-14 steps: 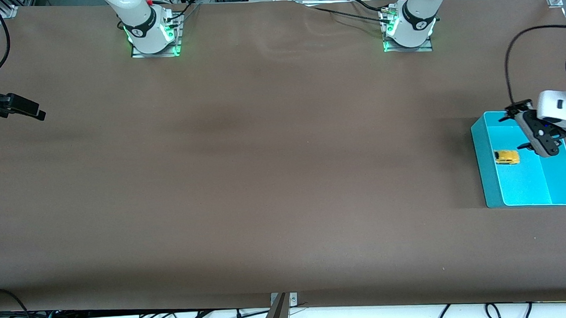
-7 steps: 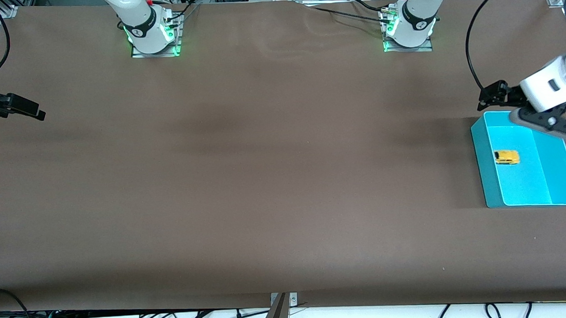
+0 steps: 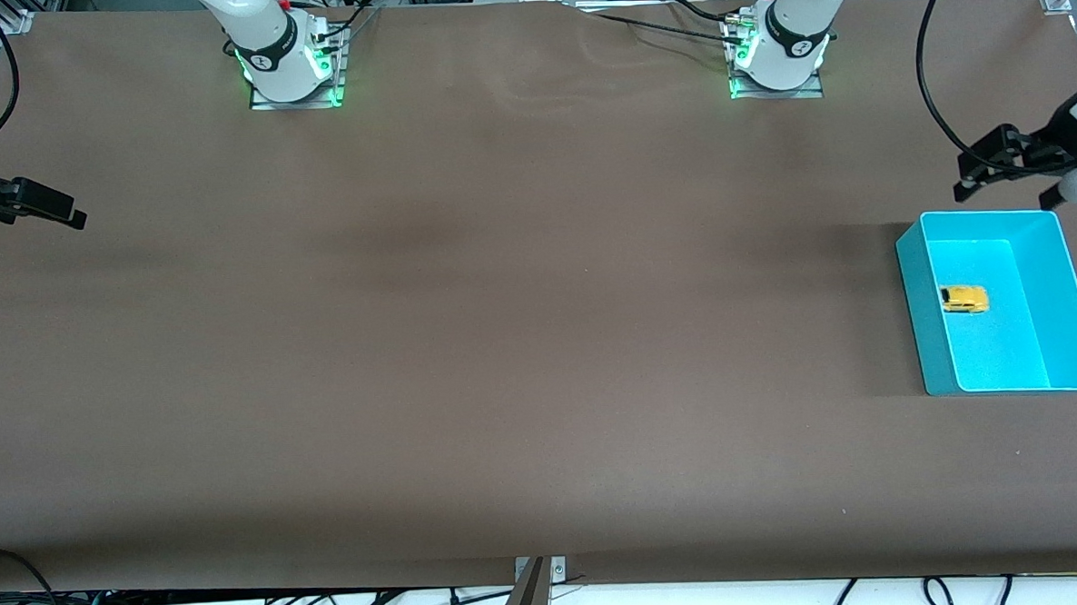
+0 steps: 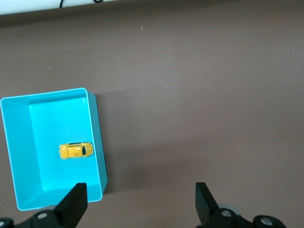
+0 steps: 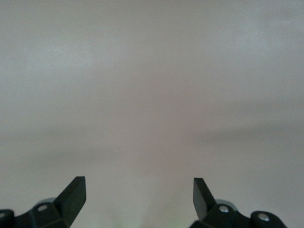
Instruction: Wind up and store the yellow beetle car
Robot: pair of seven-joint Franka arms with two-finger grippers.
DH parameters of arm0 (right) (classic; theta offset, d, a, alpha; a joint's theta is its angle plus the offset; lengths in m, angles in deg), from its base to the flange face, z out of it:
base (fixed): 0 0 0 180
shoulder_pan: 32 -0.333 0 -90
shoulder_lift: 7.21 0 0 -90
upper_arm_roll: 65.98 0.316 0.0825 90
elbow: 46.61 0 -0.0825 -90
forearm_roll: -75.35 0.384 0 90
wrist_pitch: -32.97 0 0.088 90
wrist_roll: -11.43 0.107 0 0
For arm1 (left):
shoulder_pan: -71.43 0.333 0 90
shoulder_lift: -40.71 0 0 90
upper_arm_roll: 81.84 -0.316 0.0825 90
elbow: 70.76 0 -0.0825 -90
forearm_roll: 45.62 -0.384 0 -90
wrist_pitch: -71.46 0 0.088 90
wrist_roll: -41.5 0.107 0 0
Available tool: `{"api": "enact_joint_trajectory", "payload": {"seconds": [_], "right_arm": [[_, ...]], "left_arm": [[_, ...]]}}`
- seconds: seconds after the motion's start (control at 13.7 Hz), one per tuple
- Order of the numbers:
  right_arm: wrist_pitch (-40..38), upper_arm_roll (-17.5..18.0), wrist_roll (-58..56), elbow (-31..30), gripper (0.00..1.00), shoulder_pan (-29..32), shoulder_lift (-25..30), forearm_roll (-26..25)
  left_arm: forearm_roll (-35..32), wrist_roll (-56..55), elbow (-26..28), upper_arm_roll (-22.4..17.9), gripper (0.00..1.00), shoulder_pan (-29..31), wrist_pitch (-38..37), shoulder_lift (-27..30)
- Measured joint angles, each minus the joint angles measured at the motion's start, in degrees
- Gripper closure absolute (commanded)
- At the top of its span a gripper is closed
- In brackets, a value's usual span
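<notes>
Yellow beetle car (image 3: 964, 298): lying on the floor of the turquoise bin (image 3: 1067, 298), close to the bin wall toward the right arm's end; below and apart from the left gripper (image 4: 140, 202), untouched.

Turquoise bin: resting on the brown table (image 3: 504, 340) at the left arm's end; holding the car only.

Step in hand: judged as storing done, car already in the bin; winding not checkable from this moment. Next move, as a judgement: nothing more than carrying the left arm clear of the bin and parking it, no grasp called for.

Left gripper: up in the air over the table just beside the bin's edge toward the robot bases; fingers (image 4: 71, 206) spread to full width, holding nothing, touching nothing.

Right gripper (image 5: 139, 197): waiting over bare table at the right arm's end, well apart from bin and car; fingers (image 5: 73, 192) equally wide, empty, no contact.

Risk: slight; none seen beyond a stray brush against the bin rim.
</notes>
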Motion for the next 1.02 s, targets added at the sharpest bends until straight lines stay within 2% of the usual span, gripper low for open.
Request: {"api": "enact_joint_trajectory", "payload": {"seconds": [0.44,1.02], "right_arm": [[0.15,0.00,0.00,0.01,0.00,0.00,0.00,0.00],[0.36,0.59,0.03,1.47,0.00,-1.07,0.10,0.01]], "left_arm": [[2.72,-3.70,0.38,-0.28,0.00,0.00,-5.09,0.07],[2.87,-7.46,0.38,-0.48,0.00,0.00,-6.63,0.27]]}}
